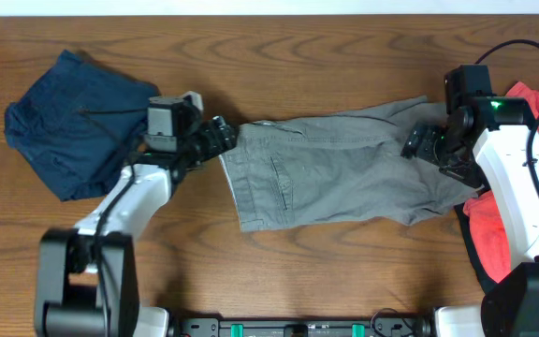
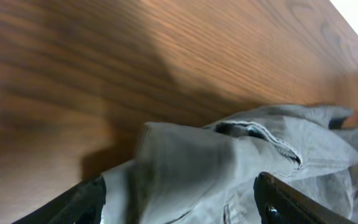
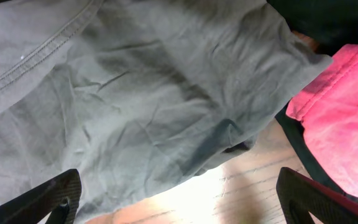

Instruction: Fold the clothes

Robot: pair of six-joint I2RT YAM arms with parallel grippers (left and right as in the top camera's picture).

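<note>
Your left gripper [image 2: 179, 186] stood wide open, its 2 fingers [image 2: 82, 202] spread to either side of the wrist view and closed on nothing. The shorts [image 1: 335, 168] lay directly between and under those fingers. A raised fold of the grey cloth at the waistband end sat in the gap, but you could not tell from the pictures whether the fingers touched it. From overhead, that gripper sat at the left edge of the shorts, right at the waistband corner.

Your right gripper [image 3: 179, 180] was also wide open and gripped nothing. Wrinkled grey cloth filled the space beneath it, with a stitched seam running off to the upper left. From overhead it hung over the right end of the shorts, at the upper leg.

The shorts lay flat across the middle of the table [image 1: 344, 271], waistband to your left and legs to your right. The red garment [image 1: 531, 187] lay just beside the right gripper, by the leg end. The black garment [image 1: 480, 257] showed at its edge, between red and grey. The navy garment [image 1: 73, 126] lay bunched behind your left gripper, apart from the shorts.
</note>
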